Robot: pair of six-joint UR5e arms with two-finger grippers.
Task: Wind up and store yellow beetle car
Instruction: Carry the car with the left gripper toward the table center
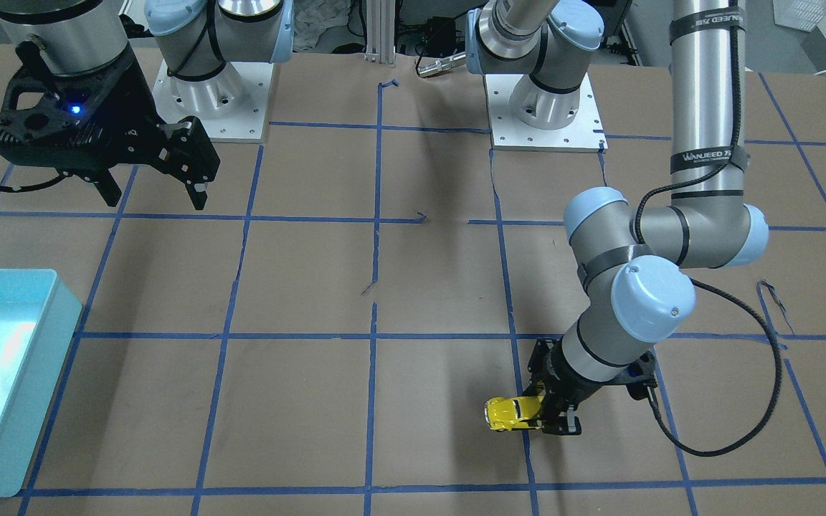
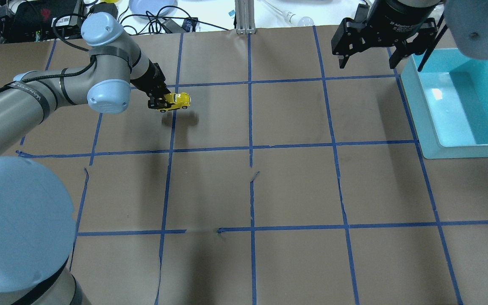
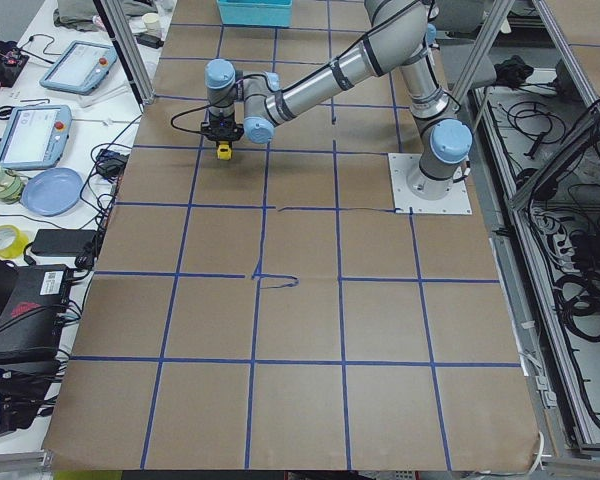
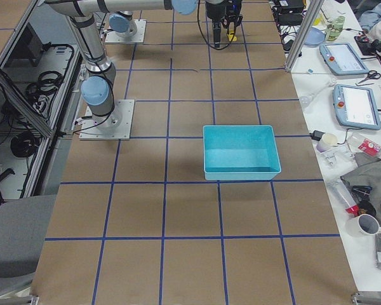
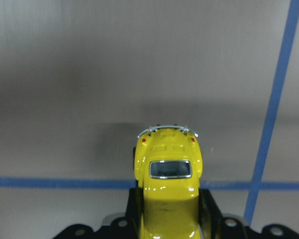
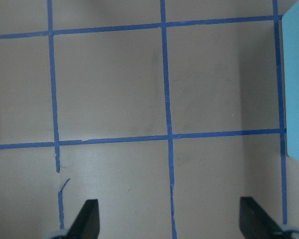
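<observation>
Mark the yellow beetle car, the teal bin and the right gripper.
yellow beetle car (image 2: 178,100): overhead view, on its yellow body.
teal bin (image 2: 420,114): overhead view, on its left outer wall.
right gripper (image 2: 366,63): overhead view, midway between its open jaws.
</observation>
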